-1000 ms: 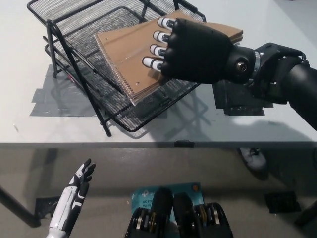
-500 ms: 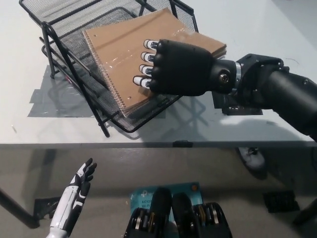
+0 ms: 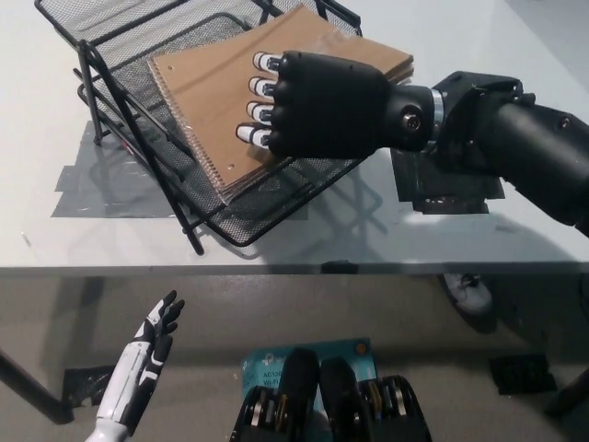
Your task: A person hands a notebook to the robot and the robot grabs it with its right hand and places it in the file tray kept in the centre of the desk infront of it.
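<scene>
White left hand (image 3: 147, 354) sat low at near left, below the bench edge, fingers spread apart, holding nothing. Grey tape patch (image 3: 101, 180) was stuck on the white bench (image 3: 304, 235) at left, under the tray's left side. Black wire-mesh file tray (image 3: 138, 55) stood on the bench at far left to centre, tiered, with slanted frame legs on its near-left side. Brown spiral notebook (image 3: 207, 87) was held tilted over the tray, spiral edge toward near left, its far-right corner sticking out past the tray's right rim; whether it rested on the mesh or hung just above it could not be told. Black right hand (image 3: 317, 101) was on top of the notebook, fingers curled and clamped on it, white-tipped fingertips (image 3: 253, 110) pointing left. Black right arm reached in from the right. Dark tape patch (image 3: 446, 193) was on the bench just under the wrist at right.
</scene>
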